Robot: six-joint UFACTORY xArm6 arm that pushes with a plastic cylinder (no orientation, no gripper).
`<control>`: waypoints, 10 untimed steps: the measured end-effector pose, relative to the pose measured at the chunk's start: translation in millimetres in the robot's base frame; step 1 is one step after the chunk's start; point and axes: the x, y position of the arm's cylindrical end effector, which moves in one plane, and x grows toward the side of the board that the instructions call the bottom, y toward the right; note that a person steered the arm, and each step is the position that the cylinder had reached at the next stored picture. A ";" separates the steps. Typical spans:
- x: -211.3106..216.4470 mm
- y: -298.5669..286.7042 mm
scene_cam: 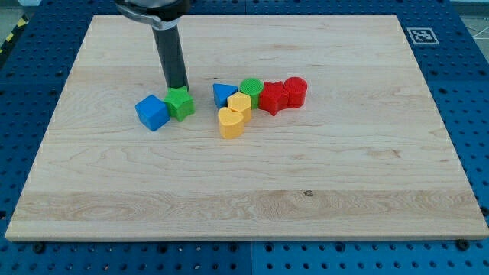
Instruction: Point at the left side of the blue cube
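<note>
The blue cube [152, 112] sits on the wooden board [244, 176], left of centre. A green block [180, 103] touches its right side. My rod comes down from the view's top, and my tip [176, 87] stands just behind the green block, up and to the right of the blue cube. The tip's very end is partly hidden behind the green block.
A cluster lies to the right: a blue triangular block [223, 95], a green cylinder [250, 89], two yellow blocks [234, 116], a red block [271, 98] and a red cylinder [295, 92]. A marker tag [422, 35] sits at the board's top right corner.
</note>
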 end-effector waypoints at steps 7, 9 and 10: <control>58.9 -107.7; 58.9 -71.2; 59.1 -53.4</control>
